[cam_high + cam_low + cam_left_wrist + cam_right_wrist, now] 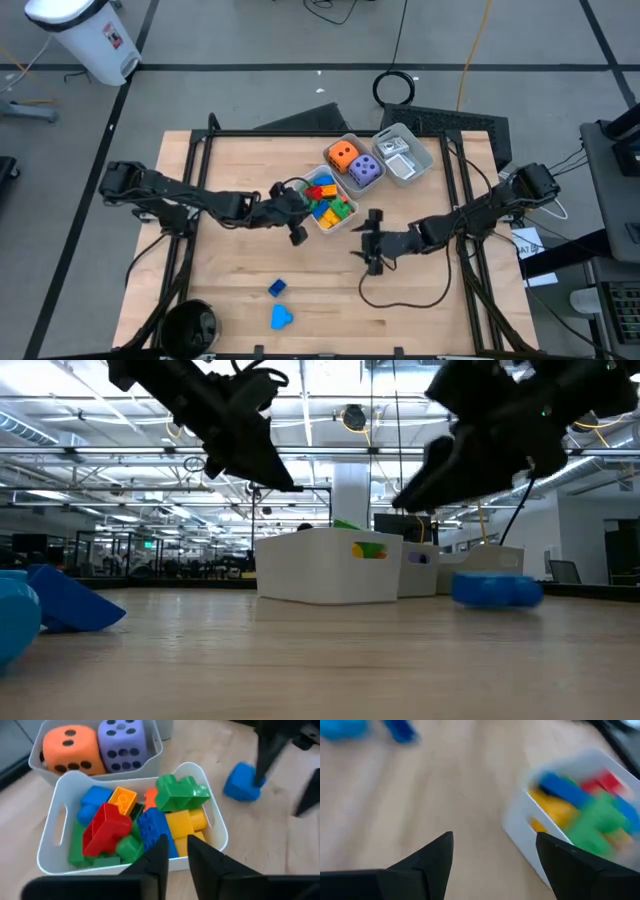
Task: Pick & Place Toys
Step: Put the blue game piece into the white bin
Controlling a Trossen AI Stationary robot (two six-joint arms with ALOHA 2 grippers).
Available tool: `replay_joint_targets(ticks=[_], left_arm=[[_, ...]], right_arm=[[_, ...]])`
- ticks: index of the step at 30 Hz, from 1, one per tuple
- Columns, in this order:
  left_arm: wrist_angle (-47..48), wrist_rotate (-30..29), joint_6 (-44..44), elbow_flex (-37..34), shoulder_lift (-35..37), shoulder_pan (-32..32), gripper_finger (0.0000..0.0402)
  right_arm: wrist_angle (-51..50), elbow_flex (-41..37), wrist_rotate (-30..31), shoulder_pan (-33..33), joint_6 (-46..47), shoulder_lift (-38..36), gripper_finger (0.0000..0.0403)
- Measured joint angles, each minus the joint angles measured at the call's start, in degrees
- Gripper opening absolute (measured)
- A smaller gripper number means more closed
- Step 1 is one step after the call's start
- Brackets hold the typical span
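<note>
1. Left tool (pixel 297 233) hangs just beside the near edge of the brick tray (pixel 60 815), fingers (pixel 157 857) narrow, nothing held.
2. Right tool (pixel 372 243) is over bare table (pixel 230 290) near the tray, jaws wide, empty.
3. Mixed bricks (pixel 326 200) (red, blue, yellow, green, orange) fill that white tray.
4. Orange die (pixel 342 155) and purple die (pixel 364 170) sit side by side in the next tray (pixel 37 767).
5. Two blue bricks (pixel 279 304) lie loose on the table, well apart from the trays; a third blue brick (pixel 242 782) lies close to the brick tray.
6. A white tray (pixel 404 153) stands beside the dice.
</note>
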State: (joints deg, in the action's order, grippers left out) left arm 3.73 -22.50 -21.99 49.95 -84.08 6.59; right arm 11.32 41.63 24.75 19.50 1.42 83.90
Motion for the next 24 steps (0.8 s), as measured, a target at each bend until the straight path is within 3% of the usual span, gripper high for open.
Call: replay_joint_targets(ticks=[4,10,15,19,24], left_arm=[[0.5,0.65,-3.42,0.0,-0.93,-0.1,0.0105],[0.65,3.1,-5.56,0.02,-0.98,1.05,0.0127],[-1.57,3.12,-5.56,0.07,-0.98,1.87,0.0129],[-1.81,3.1,-5.56,0.07,-0.98,2.49,0.0129],[-3.19,2.96,-5.36,0.07,-0.98,2.54,0.0129]], right_arm=[[-6.94,-0.02,5.14,0.16,4.93,-1.56,0.0256],[-20.81,-0.13,2.01,2.88,12.77,-4.59,0.0256],[-32.32,-0.02,2.03,4.25,26.0,-6.54,0.0256],[-40.98,-0.02,0.98,4.24,41.65,-9.15,0.0256],[-45.42,-0.02,-2.42,4.2,55.06,-9.88,0.0256]])
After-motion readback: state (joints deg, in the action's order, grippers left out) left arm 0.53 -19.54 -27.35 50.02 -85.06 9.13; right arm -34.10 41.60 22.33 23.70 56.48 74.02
